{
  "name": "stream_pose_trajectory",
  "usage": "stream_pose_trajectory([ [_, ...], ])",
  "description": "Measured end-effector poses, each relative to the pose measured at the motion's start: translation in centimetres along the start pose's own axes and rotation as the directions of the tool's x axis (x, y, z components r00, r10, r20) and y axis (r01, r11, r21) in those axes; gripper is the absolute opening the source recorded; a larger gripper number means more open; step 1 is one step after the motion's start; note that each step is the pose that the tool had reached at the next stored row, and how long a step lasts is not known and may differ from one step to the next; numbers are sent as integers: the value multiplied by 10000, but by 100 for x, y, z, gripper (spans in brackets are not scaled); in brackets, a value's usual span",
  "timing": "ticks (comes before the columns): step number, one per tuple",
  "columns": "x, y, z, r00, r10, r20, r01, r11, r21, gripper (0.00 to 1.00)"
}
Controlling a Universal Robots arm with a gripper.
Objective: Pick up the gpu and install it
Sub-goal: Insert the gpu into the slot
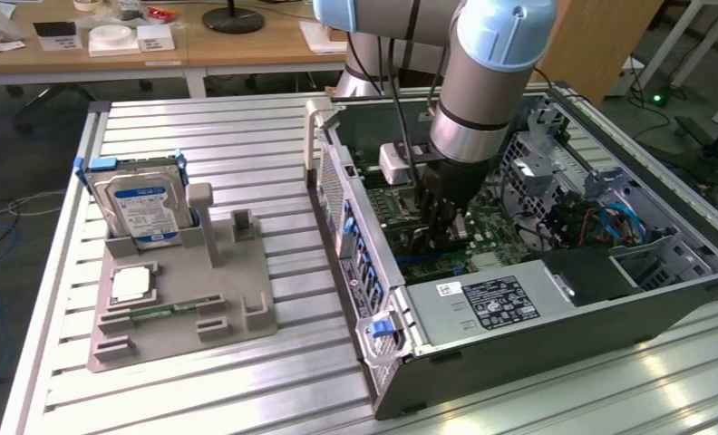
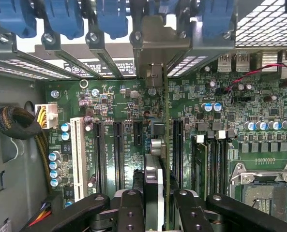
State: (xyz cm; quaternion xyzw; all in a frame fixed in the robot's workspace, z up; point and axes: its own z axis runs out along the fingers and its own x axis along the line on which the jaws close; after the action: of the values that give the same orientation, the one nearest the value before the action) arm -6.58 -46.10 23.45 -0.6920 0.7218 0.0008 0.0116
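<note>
My gripper [image 1: 441, 228] reaches down into the open computer case [image 1: 372, 272], over the green motherboard [image 1: 486, 217]. In the wrist view the gripper [image 2: 158, 209] is shut on the gpu [image 2: 165, 145], a thin dark card seen edge-on between the black fingers [image 2: 128, 208]. The card stands upright along an expansion slot, between the black slots [image 2: 118, 150] and the memory slots [image 2: 208, 164]. Its metal bracket [image 2: 160, 43] sits at the case's rear openings. Whether the card's edge is seated in the slot is hidden.
Blue retention clips [image 2: 66, 17] line the rear wall above the slots. An empty processor socket [image 2: 266, 193] and a cable bundle [image 2: 17, 123] flank the card. Outside the case, a grey fixture [image 1: 232, 304] holds a silver hard drive [image 1: 145, 207] and a memory stick [image 1: 166, 311].
</note>
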Motion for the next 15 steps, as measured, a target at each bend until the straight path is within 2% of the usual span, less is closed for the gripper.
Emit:
stream_pose_trajectory([
  [15,-1,-12,-38,10000,0,4,0,10000,-1,28],
])
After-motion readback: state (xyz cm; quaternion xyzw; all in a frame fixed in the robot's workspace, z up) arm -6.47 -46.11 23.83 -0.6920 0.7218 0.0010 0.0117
